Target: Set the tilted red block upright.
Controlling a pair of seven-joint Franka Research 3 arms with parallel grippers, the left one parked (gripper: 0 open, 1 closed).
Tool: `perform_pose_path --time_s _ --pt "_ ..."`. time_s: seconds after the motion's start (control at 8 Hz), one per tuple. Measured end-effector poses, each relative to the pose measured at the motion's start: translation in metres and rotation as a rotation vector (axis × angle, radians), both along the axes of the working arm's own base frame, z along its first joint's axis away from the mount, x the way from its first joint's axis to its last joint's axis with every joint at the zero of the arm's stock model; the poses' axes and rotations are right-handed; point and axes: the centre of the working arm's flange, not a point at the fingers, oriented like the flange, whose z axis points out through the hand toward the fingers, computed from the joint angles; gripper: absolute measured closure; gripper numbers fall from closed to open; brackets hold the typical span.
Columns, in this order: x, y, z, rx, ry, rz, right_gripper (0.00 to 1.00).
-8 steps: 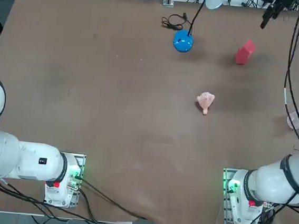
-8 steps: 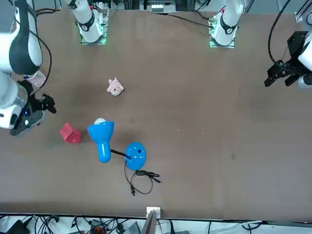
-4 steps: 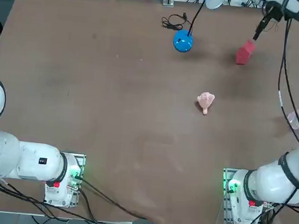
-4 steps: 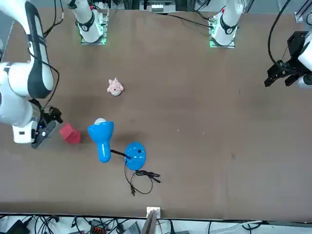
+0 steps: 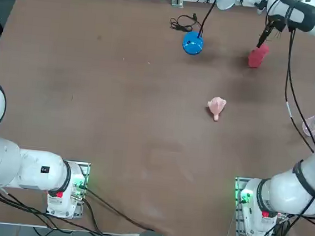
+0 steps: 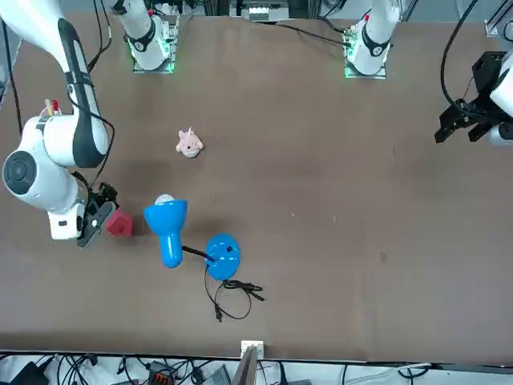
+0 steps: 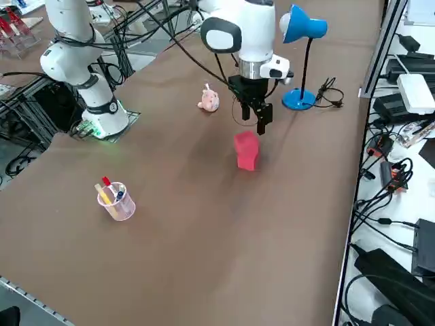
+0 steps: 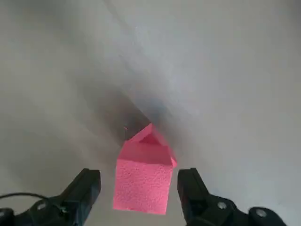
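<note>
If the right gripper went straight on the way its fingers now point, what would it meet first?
Most likely the red block, which shows between the right gripper's open fingers, though how far below it sits is unclear.

Blue disc (image 5: 192, 43) beside coiled cable (image 5: 183, 23)

You had a plain red block (image 7: 247, 150), pinkish in the wrist view, on a brown table (image 5: 146, 122). Your lamp (image 7: 304, 27) was blue, the toy (image 5: 217, 105) pale pink, and your right gripper (image 8: 139, 190) black.
</note>
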Motion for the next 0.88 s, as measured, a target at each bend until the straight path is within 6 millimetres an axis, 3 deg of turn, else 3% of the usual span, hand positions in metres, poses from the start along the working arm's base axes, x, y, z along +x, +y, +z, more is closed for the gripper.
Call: perform_pose_path --time_s 0.88 --pt "0.001 -0.005 -0.021 0.024 0.008 0.021 0.00"
